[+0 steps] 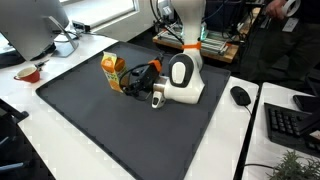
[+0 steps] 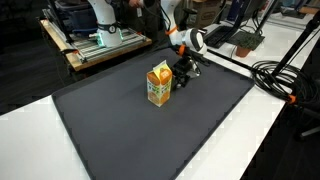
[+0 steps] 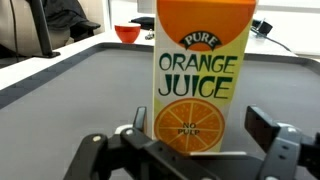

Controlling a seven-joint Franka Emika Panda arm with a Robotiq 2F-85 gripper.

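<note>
An orange juice carton (image 1: 113,70) stands upright on a dark grey mat (image 1: 100,130). It also shows in an exterior view (image 2: 158,84) and fills the middle of the wrist view (image 3: 200,70). My gripper (image 1: 137,80) is low over the mat, level with the carton and reaching in from its side. It is open, with the two fingers on either side of the carton's lower part (image 3: 200,128). The left finger is close to the carton's edge, and a gap shows between the carton and the right finger. The gripper also shows in an exterior view (image 2: 179,74).
A red cup (image 1: 28,72) sits on the white table beyond the mat's edge, also in the wrist view (image 3: 127,33). A mouse (image 1: 240,95) and keyboard (image 1: 290,125) lie beside the mat. Thick cables (image 2: 275,75) run along one side.
</note>
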